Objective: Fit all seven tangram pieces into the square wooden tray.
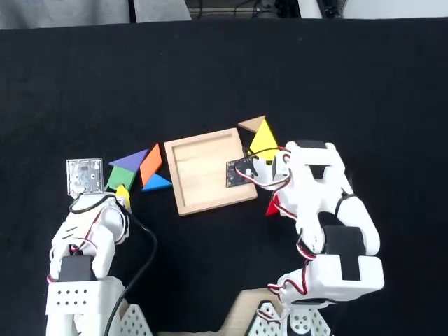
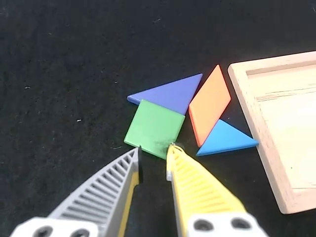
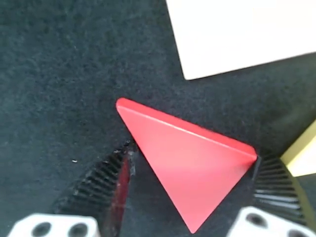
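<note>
Loosely, ribbed right hand point(image 3: 193, 153) straddles smooth red triangle point(image 3: 190, 170).

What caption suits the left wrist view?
Nearly closed left gripper at the green square, with purple triangle, orange parallelogram, blue triangle and wooden tray alongside.

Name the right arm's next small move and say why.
Probably close the right gripper on the red triangle. Its open fingers straddle the piece, which lies flat just outside the tray, and the tray is empty, so a grasp seems to be the step before lifting it in.
</note>
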You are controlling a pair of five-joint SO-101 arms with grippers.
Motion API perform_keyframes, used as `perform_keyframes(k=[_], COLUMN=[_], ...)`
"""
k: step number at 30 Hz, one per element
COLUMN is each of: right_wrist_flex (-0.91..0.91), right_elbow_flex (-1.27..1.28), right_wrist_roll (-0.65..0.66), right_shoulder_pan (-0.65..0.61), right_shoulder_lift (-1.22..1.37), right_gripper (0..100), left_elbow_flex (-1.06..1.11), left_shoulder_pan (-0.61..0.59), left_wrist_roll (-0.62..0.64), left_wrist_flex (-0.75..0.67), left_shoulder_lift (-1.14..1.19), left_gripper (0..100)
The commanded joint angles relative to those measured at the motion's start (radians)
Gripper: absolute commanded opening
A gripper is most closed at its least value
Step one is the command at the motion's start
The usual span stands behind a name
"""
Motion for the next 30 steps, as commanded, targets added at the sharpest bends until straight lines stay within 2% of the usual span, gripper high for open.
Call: perform_keyframes(k=[1,9,15,20,23,30], right_wrist_flex=[-0.006,-0.006,-0.008,-0.008,-0.006,0.192], right_elbow_flex=[-0.027,-0.025,-0.024,-0.024,-0.022,-0.114], right_wrist_roll=[0.025,0.025,0.021,0.021,0.021,0.017], right_shoulder_pan=[-0.058,-0.126,-0.094,-0.048,-0.049,-0.051], right_shoulder_lift=[0.004,0.01,0.01,0.008,0.002,-0.122], right_gripper=[36.8,36.2,22.8,27.3,25.7,19.7], left_elbow_flex=[-0.01,-0.01,-0.01,-0.01,-0.01,-0.01], left_shoulder_pan=[0.013,0.01,0.008,0.008,0.012,0.013], left_wrist_roll=[-0.009,-0.009,-0.009,-0.009,-0.009,-0.009], left_wrist_flex=[-0.023,-0.023,-0.023,-0.023,-0.023,-0.023], left_shoulder_lift=[-0.011,-0.011,-0.011,-0.011,-0.011,-0.011], left_gripper=[11,11,11,11,11,11])
